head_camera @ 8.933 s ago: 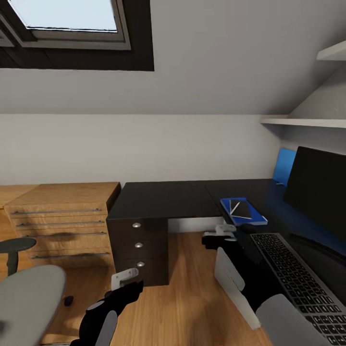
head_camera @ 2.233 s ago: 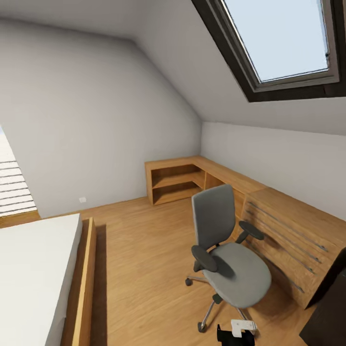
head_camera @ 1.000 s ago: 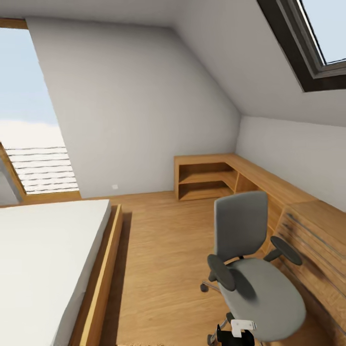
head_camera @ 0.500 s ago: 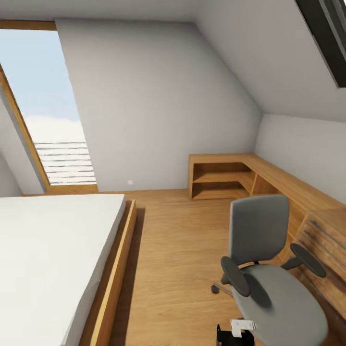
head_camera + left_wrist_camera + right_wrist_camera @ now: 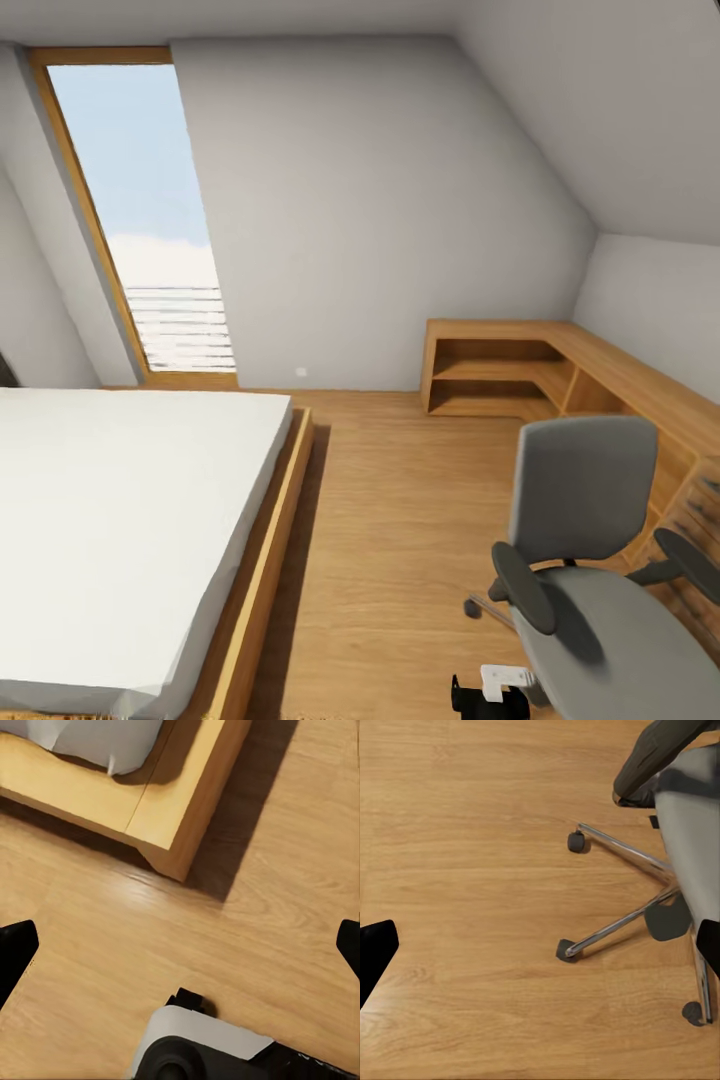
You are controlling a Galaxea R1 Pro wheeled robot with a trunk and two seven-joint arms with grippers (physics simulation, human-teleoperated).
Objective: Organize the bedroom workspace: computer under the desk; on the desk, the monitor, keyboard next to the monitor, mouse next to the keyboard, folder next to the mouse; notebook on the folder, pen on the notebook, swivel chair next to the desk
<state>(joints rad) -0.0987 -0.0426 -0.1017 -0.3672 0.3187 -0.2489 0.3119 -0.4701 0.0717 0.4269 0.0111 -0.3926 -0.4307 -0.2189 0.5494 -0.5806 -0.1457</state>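
The swivel chair [image 5: 585,575] stands at the lower right of the head view, grey with black armrests, its seat bare. Its chrome legs and wheels [image 5: 611,926] lie on the wooden floor under my right gripper [image 5: 540,952], which is open with nothing between its fingers. My left gripper [image 5: 180,952] is open too, hanging over bare floor near a corner of the bed frame [image 5: 176,817]. A black and white piece of an arm [image 5: 490,690] pokes up at the head view's lower edge. The desk, computer, monitor, keyboard, mouse, folder, notebook and pen are out of view.
A low bed [image 5: 120,520] with a white mattress and wooden frame takes up the left. A wooden corner shelf [image 5: 500,375] runs along the far and right walls to a dresser [image 5: 700,500]. Open floor [image 5: 400,520] lies between bed and chair. A tall window [image 5: 140,220] is far left.
The head view has swung left, away from the desk: the bed and tall window have come in and the chair has slid to the picture's right. The chair itself seems unmoved.
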